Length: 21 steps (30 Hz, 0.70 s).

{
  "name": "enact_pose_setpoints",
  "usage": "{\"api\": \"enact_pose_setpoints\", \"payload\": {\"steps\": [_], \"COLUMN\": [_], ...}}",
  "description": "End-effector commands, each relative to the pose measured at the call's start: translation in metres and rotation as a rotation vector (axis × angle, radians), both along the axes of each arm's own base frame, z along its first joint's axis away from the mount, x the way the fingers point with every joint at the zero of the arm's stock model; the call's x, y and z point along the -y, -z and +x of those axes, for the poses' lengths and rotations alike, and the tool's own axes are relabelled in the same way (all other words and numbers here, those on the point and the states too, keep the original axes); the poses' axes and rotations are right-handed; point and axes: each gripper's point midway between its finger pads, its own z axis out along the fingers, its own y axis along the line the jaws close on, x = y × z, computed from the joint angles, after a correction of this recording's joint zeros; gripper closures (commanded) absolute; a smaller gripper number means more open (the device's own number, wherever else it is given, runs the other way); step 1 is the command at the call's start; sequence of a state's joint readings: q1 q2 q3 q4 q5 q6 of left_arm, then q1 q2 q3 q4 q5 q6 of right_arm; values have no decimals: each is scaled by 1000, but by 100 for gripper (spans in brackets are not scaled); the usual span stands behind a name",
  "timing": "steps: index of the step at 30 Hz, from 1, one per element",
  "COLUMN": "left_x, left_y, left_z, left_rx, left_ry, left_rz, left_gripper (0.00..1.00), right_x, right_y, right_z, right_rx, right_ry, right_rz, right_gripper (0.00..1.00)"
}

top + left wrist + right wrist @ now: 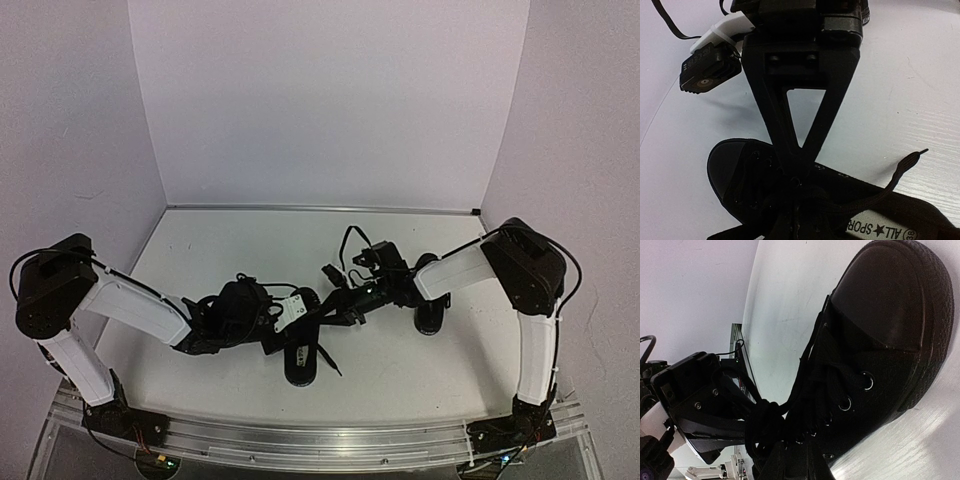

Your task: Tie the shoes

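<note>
- The left arm is stretching low and rightward across the white table, bringing the left gripper over the black shoe lying near the table's middle.
- The right arm is reaching leftward, with the right gripper meeting the same shoe from the far side.
- It is also crossing above a second black shoe.
- The left wrist view is showing its fingers pressed together into a narrow V, with the tips pinching the laces over the shoe's tongue.
- That view is also revealing the pale insole label and a loose lace tip resting on the table.
- The right wrist view is looking close at the toe cap and metal eyelets, with the left gripper biting a bunch of lace.
- I cannot tell how wide the right pincer is standing, since its own fingers are not showing clearly.
</note>
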State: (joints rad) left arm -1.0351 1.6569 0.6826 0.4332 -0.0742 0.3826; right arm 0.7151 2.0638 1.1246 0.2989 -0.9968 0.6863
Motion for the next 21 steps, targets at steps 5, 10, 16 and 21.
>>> {"api": "enact_pose_setpoints", "payload": {"steps": [5,10,16,21], "left_x": [3,3,3,4], "left_y": [-9,-8,-7,-6], "left_z": [4,5,5,5], "left_rx": [8,7,6,7], "left_ry": [-15,-20,-20,-18], "left_rz": [-58,-57,-56,-55], "left_gripper": [100,100,100,100], "right_x": [-8,-12,-15,-16], "right_y": [-2,-3,-7,-11], "right_z": [-2,-7,-11,-11], "right_rx": [-12,-22,-31,-35], "right_ry": [-20,-35,-49,-51], "right_rz": [72,87,107,125], "right_gripper": [86,87,87,86]}}
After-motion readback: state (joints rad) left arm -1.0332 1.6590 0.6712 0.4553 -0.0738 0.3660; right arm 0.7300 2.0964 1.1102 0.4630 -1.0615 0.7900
